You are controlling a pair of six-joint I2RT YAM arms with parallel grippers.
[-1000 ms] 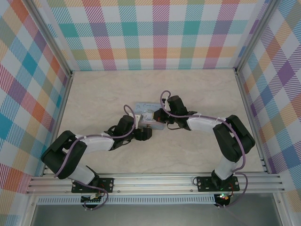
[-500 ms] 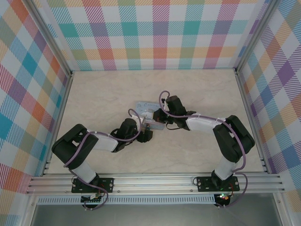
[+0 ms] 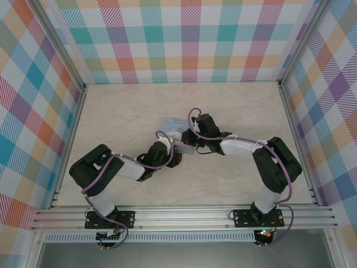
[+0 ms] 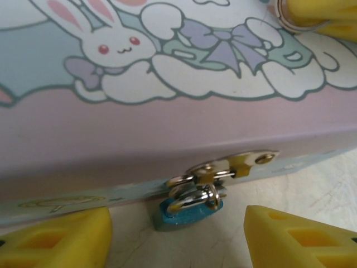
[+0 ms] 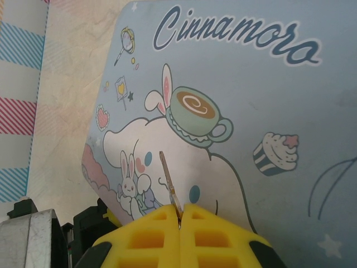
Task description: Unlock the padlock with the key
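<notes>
Spread jaws of the left gripper (image 4: 178,239) flank the blue padlock (image 4: 187,213) hanging from the cartoon tin (image 4: 167,134); the right gripper (image 5: 180,215), jaws pressed together, pinches the thin key (image 5: 167,178) over the lid.

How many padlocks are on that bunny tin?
1: the blue padlock hangs from the metal hasp on the tin's side. Other sides are hidden.

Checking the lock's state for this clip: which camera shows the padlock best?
Left wrist: the padlock sits close up, hooked through the tin's hasp, between the left pincer's yellow fingers. The top external view has the arms crowding that spot; the right wrist view looks down on the tin's lid instead.
</notes>
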